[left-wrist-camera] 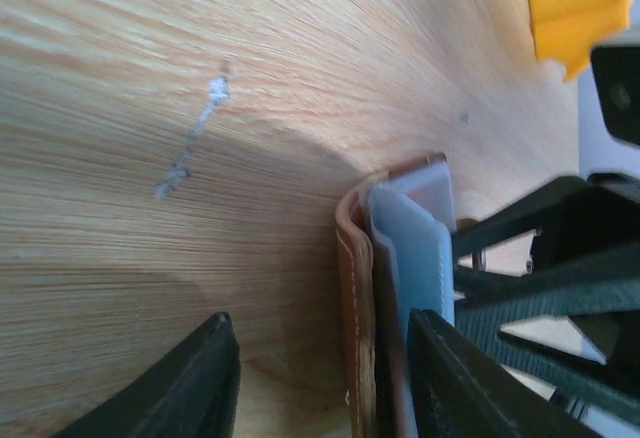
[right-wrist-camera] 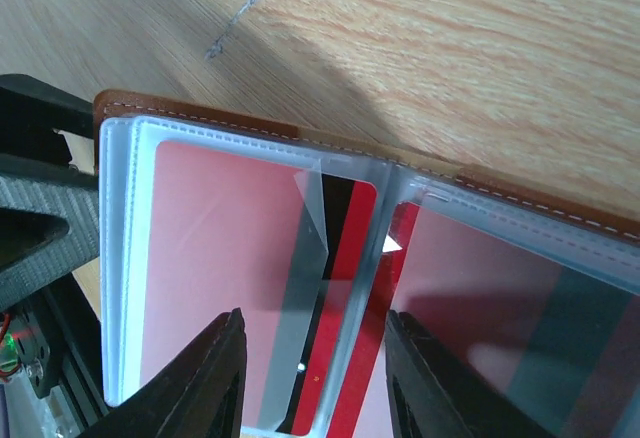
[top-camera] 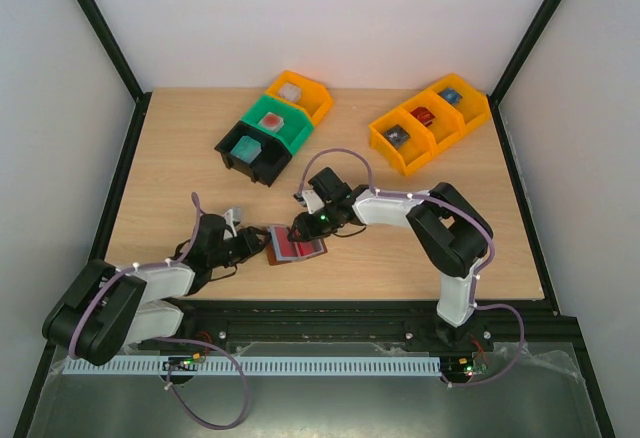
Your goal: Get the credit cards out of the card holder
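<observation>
Card [right-wrist-camera: 358, 298]: red, black-striped, between right gripper's [right-wrist-camera: 315, 316] spread jaws.
Wallet [right-wrist-camera: 200, 116]: open; leather edge inside left gripper's [left-wrist-camera: 322, 323] spread jaws.

Bright even overhead light, soft shadows on the table [left-wrist-camera: 200, 288], wrist views warped, foreground out of focus.

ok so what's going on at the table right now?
Both arms are at the open brown card holder near the front of the table. The left gripper straddles one edge of it with jaws apart, one finger close against the holder and a gap on the other side. The right gripper sits over the clear sleeves, fingers either side of a red card that is partly out of its sleeve. It isn't pinching the card.
</observation>
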`<move>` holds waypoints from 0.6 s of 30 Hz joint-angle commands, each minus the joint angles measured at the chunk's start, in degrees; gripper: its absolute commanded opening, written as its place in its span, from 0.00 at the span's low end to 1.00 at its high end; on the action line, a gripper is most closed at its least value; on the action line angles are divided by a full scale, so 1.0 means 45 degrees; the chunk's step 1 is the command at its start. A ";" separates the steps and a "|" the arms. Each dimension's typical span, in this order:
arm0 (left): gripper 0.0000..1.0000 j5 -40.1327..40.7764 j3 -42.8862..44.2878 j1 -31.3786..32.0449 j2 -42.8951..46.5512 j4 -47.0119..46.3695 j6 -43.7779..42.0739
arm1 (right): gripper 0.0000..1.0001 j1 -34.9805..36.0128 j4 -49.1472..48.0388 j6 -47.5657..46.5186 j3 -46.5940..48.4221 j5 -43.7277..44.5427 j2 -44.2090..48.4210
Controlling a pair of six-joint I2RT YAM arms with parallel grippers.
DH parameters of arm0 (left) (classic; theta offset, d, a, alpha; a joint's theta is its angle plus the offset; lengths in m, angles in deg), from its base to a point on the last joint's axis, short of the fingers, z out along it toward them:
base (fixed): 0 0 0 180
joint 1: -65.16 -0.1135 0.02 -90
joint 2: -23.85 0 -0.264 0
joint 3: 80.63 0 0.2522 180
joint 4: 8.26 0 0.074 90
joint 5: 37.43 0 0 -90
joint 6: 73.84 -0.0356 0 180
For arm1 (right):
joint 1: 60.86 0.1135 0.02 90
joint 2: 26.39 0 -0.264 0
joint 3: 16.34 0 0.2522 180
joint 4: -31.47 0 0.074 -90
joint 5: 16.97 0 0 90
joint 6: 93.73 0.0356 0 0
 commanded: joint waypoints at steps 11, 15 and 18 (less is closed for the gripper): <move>0.76 -0.2143 -0.0191 0.0259 0.0412 -0.2339 0.0212 | 0.38 0.0035 -0.0156 0.0255 -0.0448 0.0471 -0.0289; 0.65 -0.1465 0.0044 0.0701 0.0005 -0.2308 0.0059 | 0.38 0.0035 -0.0200 0.0217 -0.0457 0.0420 -0.0305; 0.53 -0.0895 0.0162 0.0985 -0.0234 -0.2346 0.0079 | 0.38 0.0030 -0.0314 0.0235 -0.0450 0.0199 -0.0291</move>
